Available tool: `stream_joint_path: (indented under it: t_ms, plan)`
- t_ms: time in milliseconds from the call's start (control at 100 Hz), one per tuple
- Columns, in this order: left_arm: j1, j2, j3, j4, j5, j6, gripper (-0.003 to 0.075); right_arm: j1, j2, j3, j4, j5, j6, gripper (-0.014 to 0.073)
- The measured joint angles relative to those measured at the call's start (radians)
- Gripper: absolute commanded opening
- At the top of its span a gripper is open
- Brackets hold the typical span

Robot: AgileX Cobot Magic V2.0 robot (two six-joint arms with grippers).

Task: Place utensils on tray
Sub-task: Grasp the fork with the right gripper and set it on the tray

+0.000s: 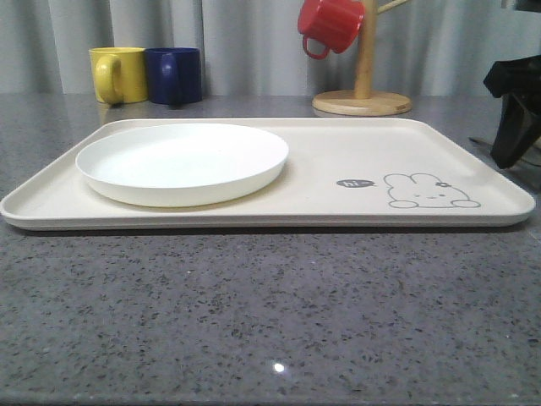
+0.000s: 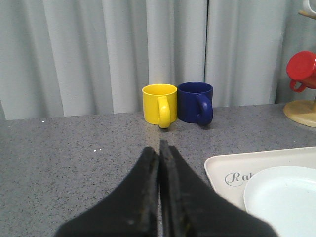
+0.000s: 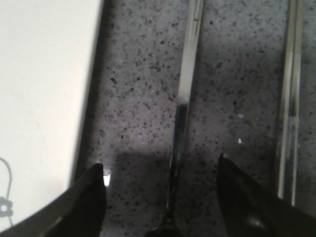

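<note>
Down at the right gripper (image 3: pixel 160 190), the two dark fingers stand wide apart and hold nothing, with one slim silver utensil handle (image 3: pixel 182 113) lying on the speckled grey countertop (image 3: pixel 143 98) in the gap between them. That handle's long axis runs straight away from the wrist camera, and which piece of cutlery it is cannot be told from the narrow stretch that shows. The pair of chopsticks (image 3: pixel 290 98) lies parallel to it, just outside one finger. On the other side, just beyond the other finger, is the rim of the cream tray (image 3: pixel 44 98), so these utensils rest on the countertop beside the tray, off its surface. In the front view this gripper (image 1: pixel 516 110) is a dark shape past the tray's right end.

The left gripper (image 2: pixel 159 192) has its fingers pressed together with nothing between them, above the countertop near the tray's corner (image 2: pixel 222 168).

On the tray (image 1: pixel 338 207) sits a round white plate (image 1: pixel 182 161) toward the left, with the grey rabbit drawing (image 1: pixel 429 191) toward the right. Behind stand a yellow mug (image 1: pixel 117 74), a dark blue mug (image 1: pixel 175 75), and a wooden mug stand (image 1: pixel 363 100) carrying a red mug (image 1: pixel 330 24).
</note>
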Motion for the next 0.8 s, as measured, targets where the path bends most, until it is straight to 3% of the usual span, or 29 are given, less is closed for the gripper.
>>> stream_joint_path:
  t_ms: [230, 660, 800]
  plan:
    - [0.000, 0.000, 0.000, 0.000, 0.000, 0.000, -0.0018, 0.000, 0.024, -0.004, 0.000, -0.021, -0.002, 0.0468]
    - [0.000, 0.000, 0.000, 0.000, 0.000, 0.000, -0.0018, 0.000, 0.044, -0.014, 0.000, -0.036, -0.004, 0.0018]
    - [0.000, 0.000, 0.000, 0.000, 0.000, 0.000, -0.0018, 0.000, 0.044, -0.030, 0.000, 0.002, -0.004, -0.0038]
